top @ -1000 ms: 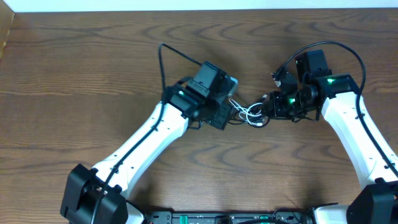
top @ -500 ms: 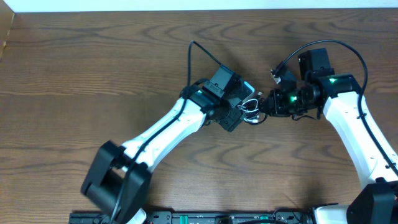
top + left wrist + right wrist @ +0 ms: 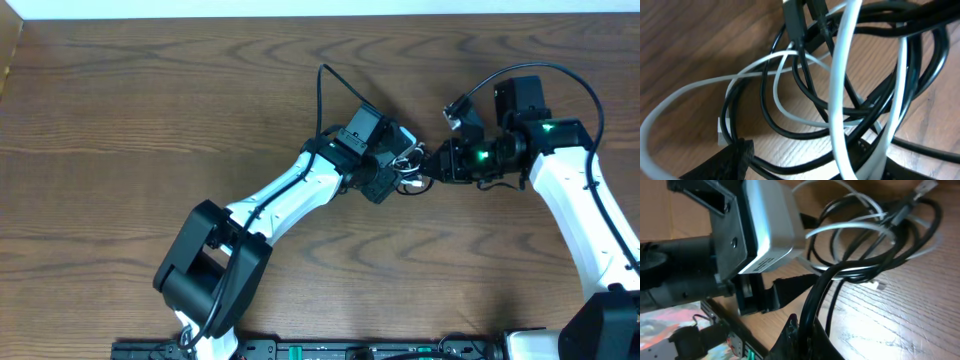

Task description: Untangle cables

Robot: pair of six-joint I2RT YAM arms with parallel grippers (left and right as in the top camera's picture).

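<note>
On the brown wood-grain table (image 3: 120, 120), the left gripper (image 3: 400, 176) sits right against the tangle of thin black and white cables (image 3: 411, 181), loops filling its wrist view (image 3: 837, 100); its jaws are open, though closing. The tangle lies right of the table's middle, between both arms. The right gripper (image 3: 429, 171) is clenched on black strands of it.

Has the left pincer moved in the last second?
Yes. Along the table grain, the left pincer has shifted right, closing on the cables held by the right pincer.
</note>
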